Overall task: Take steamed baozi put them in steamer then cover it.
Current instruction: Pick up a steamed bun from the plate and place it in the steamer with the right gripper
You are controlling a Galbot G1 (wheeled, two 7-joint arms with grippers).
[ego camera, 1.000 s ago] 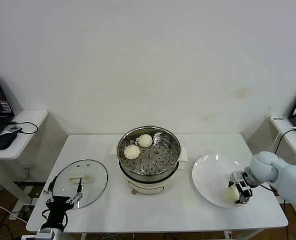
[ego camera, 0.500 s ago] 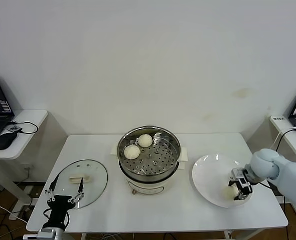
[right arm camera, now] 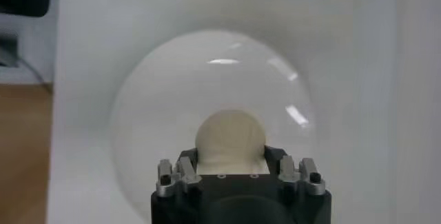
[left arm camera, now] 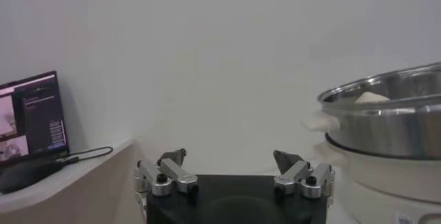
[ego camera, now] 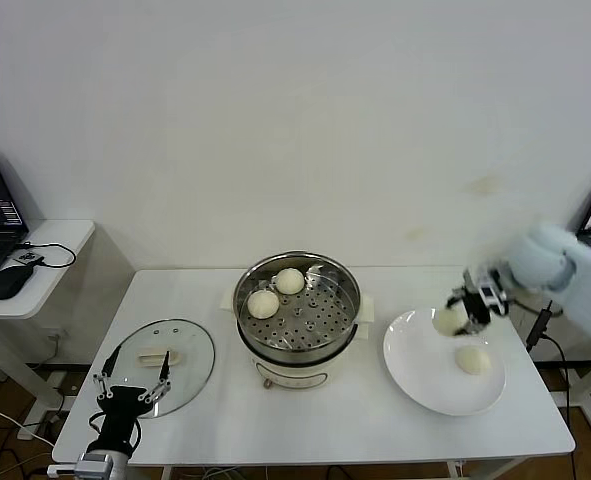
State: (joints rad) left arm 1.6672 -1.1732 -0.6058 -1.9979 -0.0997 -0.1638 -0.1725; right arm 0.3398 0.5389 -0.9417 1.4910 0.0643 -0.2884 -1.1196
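Right gripper raised over the white plate's far edge, clenched on one baozi; wrist view shows the bun between its fingers. A second baozi lies on the plate. Two more baozi sit on the far-left part of the steamer tray. Left gripper idle, fingers spread, at the near edge of the glass lid, left of the steamer.

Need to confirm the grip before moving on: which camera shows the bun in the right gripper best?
The right wrist view: the held baozi fills the space at the right gripper, over the plate. The head view shows it smaller and blurred. The left wrist view doesn't show it.
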